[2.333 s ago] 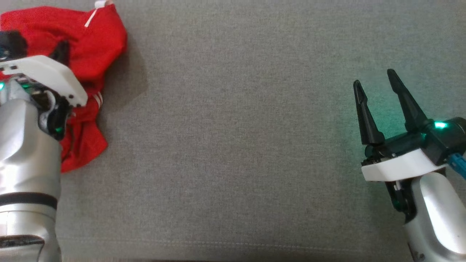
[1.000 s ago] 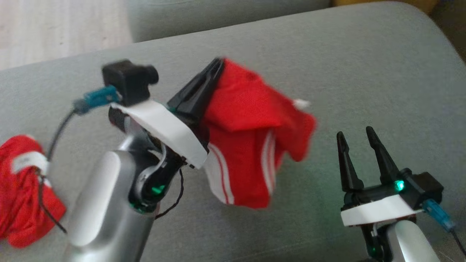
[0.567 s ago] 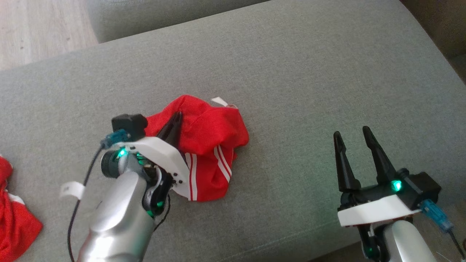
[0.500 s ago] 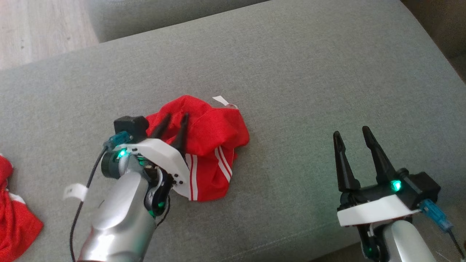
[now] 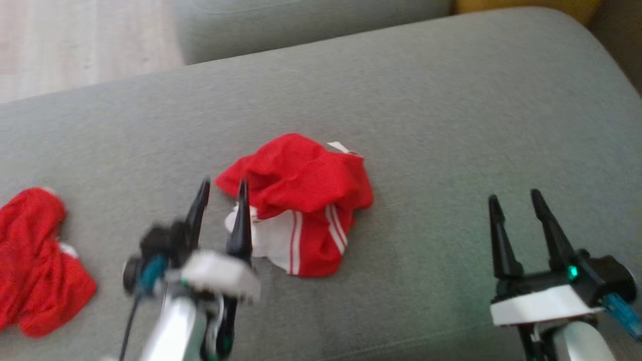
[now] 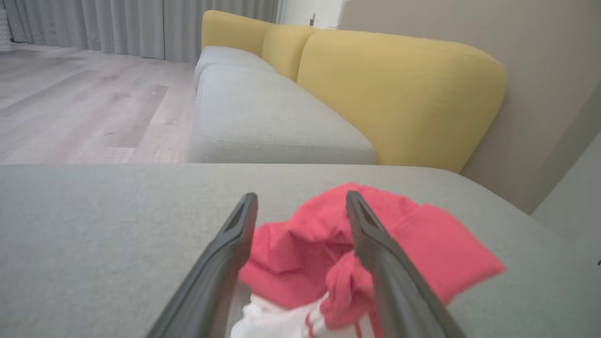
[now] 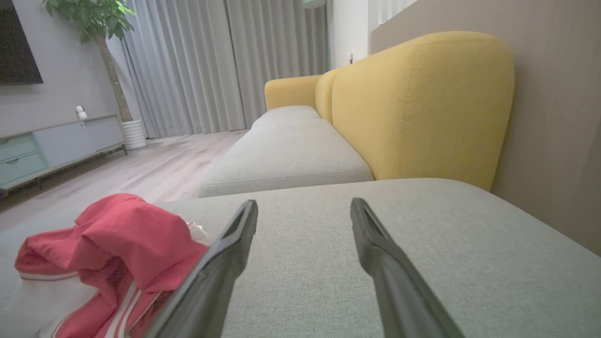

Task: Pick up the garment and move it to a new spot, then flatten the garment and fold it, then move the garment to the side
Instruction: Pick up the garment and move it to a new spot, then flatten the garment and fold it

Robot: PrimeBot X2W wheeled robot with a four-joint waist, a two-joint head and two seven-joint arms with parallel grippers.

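A crumpled red garment point(image 5: 301, 200) with white stripes lies in a heap on the grey sofa cushion point(image 5: 426, 125). My left gripper point(image 5: 223, 186) stands open just left of it and nearer to me, blurred, with nothing between its fingers. In the left wrist view the garment point(image 6: 422, 253) lies right ahead of the open fingers point(image 6: 235, 244). My right gripper point(image 5: 516, 201) is open and empty at the lower right, well apart from the cloth. The right wrist view has the garment point(image 7: 117, 234) at the lower left, beside my right gripper point(image 7: 304, 204).
A second red garment point(image 5: 35, 260) lies bunched at the cushion's left. Another grey seat cushion point(image 6: 263, 117) and yellow backrests point(image 6: 399, 94) stand beyond. Wooden floor point(image 5: 75, 45) lies past the far edge. A wall point(image 7: 554, 117) runs on the right.
My left gripper carried the garment from the left to the cushion's middle, set it down, opened, and has now drawn back toward me. The camera shifted too. My right gripper stayed open.
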